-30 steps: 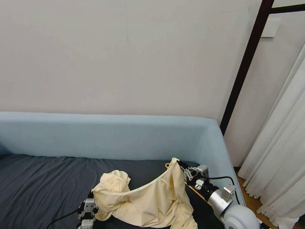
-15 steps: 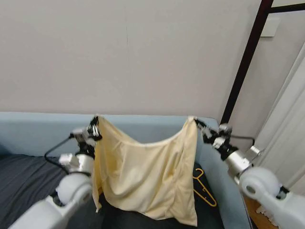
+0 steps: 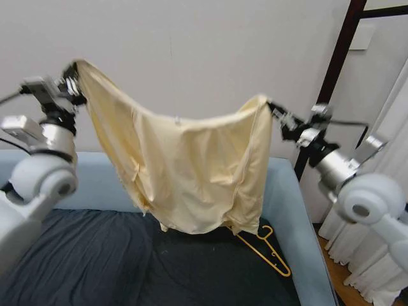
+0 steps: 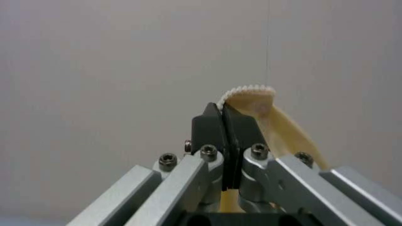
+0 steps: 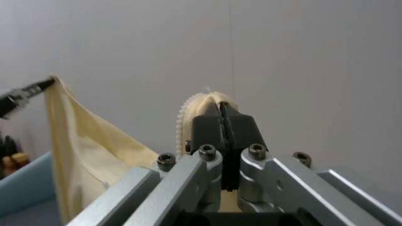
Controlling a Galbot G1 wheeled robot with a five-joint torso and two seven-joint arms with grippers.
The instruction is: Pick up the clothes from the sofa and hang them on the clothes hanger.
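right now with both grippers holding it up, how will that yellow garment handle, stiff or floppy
Probably very floppy: the yellow garment sags in a curve between the left gripper and right gripper. Likely light: two corner pinches carry it. It may swing if jerked.

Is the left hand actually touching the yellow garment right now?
Touching. The left wrist view shows the left hand shut on an edge of the yellow garment, which is pinched between its jaws.
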